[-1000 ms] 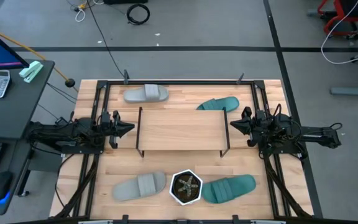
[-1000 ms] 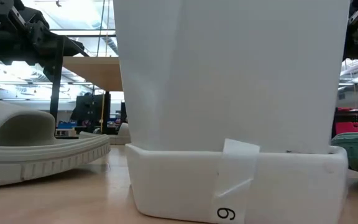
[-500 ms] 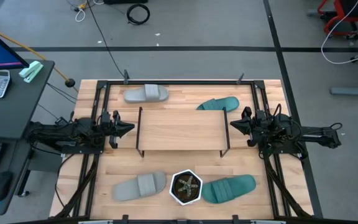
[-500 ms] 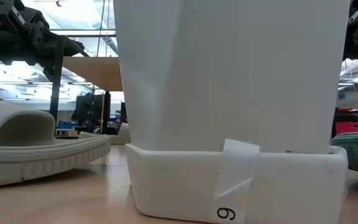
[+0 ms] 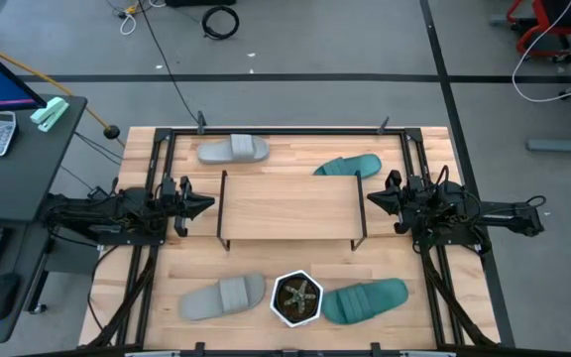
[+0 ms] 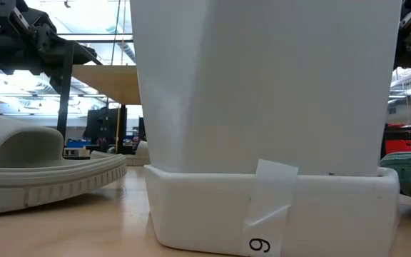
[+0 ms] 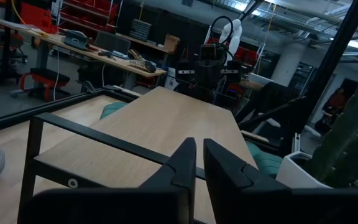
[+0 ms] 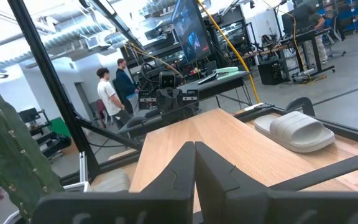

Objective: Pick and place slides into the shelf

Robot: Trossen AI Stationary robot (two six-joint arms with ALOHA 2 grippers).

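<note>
The shelf (image 5: 290, 208) stands in the middle of the table, on thin black legs. One grey slide (image 5: 233, 151) and one teal slide (image 5: 350, 166) lie flat behind it. Another grey slide (image 5: 223, 297) and another teal slide (image 5: 365, 300) lie on their soles in front of it. My left gripper (image 5: 206, 205) hovers off the shelf's left end and my right gripper (image 5: 373, 198) off its right end. Both point level at the shelf. The right one (image 8: 194, 149) is shut. The left one (image 7: 199, 149) is shut to a thin slit. Neither holds anything.
A hexagonal white pot with a cactus (image 5: 297, 298) stands between the two near slides and fills most of the low view (image 6: 262, 143). A black frame (image 5: 285, 131) runs round the table. A desk with a monitor (image 5: 8, 89) stands to the left. People (image 8: 114, 90) are in the room behind.
</note>
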